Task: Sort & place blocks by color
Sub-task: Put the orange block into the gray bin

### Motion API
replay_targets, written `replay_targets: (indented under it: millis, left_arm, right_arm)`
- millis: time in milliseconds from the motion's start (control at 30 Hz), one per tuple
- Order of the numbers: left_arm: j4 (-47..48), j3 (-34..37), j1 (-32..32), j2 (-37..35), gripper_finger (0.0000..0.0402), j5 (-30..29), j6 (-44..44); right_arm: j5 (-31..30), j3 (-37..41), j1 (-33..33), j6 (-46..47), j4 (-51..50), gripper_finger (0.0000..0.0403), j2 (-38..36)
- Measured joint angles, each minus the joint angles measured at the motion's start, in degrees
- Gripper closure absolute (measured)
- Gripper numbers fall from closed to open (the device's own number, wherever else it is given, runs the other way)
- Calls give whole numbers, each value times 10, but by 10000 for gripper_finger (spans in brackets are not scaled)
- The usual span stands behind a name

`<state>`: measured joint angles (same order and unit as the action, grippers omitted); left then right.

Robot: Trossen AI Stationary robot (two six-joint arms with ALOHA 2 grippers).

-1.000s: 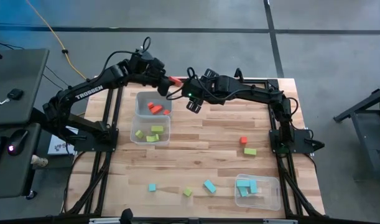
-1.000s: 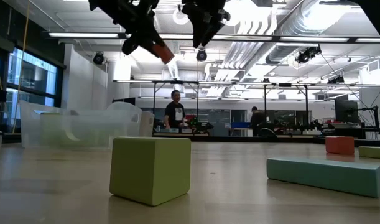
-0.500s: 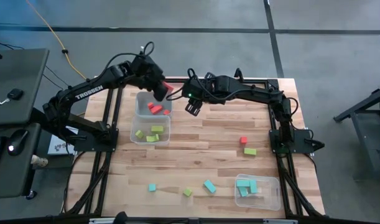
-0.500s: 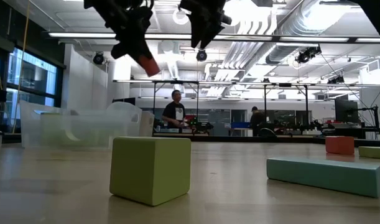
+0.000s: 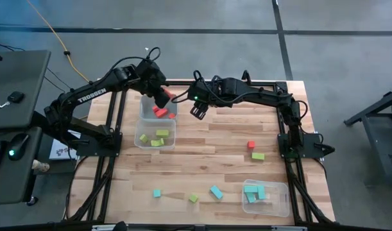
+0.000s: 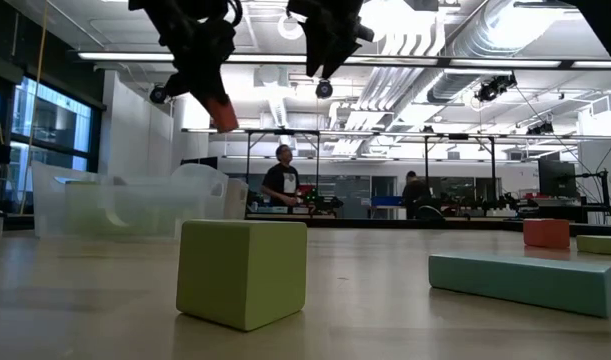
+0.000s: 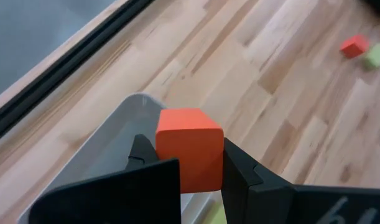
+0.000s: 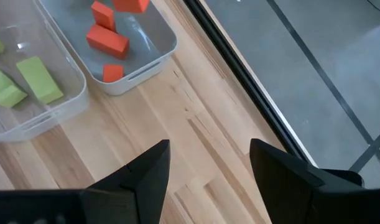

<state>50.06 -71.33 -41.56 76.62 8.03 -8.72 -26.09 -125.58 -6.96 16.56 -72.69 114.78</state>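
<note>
The left gripper (image 5: 162, 97) grips a red block (image 7: 190, 155) above the tub (image 5: 144, 108) of red blocks; it should lower before letting go. The right gripper (image 5: 197, 110) hovers open nearby.

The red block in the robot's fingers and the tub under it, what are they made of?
The red block looks like painted wood or matte plastic: flat even colour, no shine. The tub looks like clear, glossy plastic: you can see the blocks through its walls.
</note>
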Motion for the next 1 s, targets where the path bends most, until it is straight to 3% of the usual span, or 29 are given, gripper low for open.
replay_targets:
  millis: [800,1000]
  left_arm:
    - [74,66,17,-3,378,-10,0]
    - [56,67,18,4,378,-69,4]
  right_arm:
    - [20,0,0,1,0,192,0]
    - [23,0,0,1,0,192,0]
